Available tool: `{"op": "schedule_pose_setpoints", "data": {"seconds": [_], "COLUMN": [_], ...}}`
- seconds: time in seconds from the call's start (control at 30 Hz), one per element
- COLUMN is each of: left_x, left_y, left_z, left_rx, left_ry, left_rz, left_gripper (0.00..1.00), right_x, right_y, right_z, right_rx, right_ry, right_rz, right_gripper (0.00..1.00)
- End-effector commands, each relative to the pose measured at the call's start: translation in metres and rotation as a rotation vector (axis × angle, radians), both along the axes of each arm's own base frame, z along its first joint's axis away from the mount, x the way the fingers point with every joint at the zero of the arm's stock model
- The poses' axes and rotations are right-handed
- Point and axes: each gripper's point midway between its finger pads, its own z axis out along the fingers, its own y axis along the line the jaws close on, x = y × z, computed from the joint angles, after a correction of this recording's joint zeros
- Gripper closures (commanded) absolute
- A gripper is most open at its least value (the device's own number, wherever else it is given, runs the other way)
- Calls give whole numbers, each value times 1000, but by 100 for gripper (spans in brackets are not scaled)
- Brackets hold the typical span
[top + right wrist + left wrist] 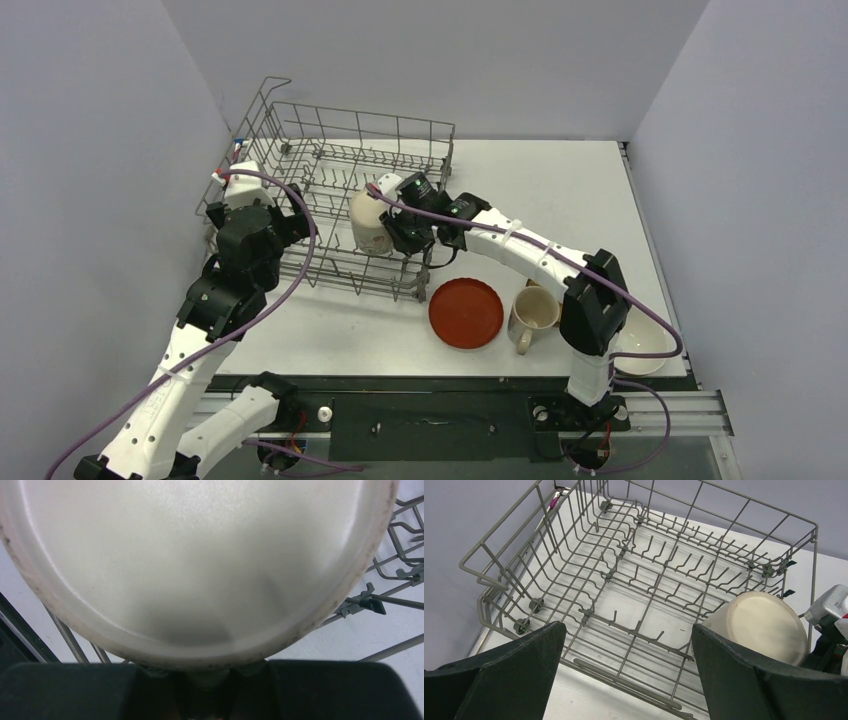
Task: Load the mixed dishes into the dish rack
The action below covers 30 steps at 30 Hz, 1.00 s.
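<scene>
The grey wire dish rack (330, 160) stands at the back left of the table. Inside its near right part a cream mug (368, 222) is upside down, and my right gripper (402, 228) is shut on it from the right. In the right wrist view the mug (200, 555) fills the frame above the closed gripper (210, 687). My left gripper (629, 672) hangs open and holds nothing at the rack's (634, 580) near left edge, with the mug's flat base (766, 625) to its right. A red plate (466, 313), a second mug (533, 312) and a white bowl (640, 345) sit on the table.
The rack's tall mesh sides (262, 120) and upright tines (674, 565) surround the held mug. Grey walls close in the table on the left, back and right. The right arm's elbow (595, 300) stands over the second mug and the bowl.
</scene>
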Motion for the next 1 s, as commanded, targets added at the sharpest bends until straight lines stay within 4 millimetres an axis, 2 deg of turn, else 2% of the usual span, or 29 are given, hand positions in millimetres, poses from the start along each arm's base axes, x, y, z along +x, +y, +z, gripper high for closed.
{"op": "schedule_pose_setpoints", "data": {"seconds": [0.0, 0.3, 0.53, 0.77, 0.83, 0.97], "left_x": [4, 5, 5, 5, 6, 6], "left_y": [-3, -7, -9, -10, -9, -11], "left_z": [10, 7, 7, 8, 6, 7], "left_rx": [-23, -24, -25, -30, -27, -32], "left_ry": [-42, -34, -34, -37, -34, -39], "left_rz": [-8, -25, -30, -41, -35, -46], "left_gripper": [3, 4, 3, 3, 3, 3], "right_x": [21, 17, 14, 14, 14, 13], "right_y": [35, 25, 15, 19, 22, 25], "right_z": [59, 33, 42, 26, 21, 19], "right_rx": [231, 153, 148, 120, 116, 113], "right_ry": [-153, -119, -145, -113, -100, -100], "right_rz": [4, -17, -45, -26, -21, -11], "right_gripper": [100, 100, 100, 100, 97, 81]}}
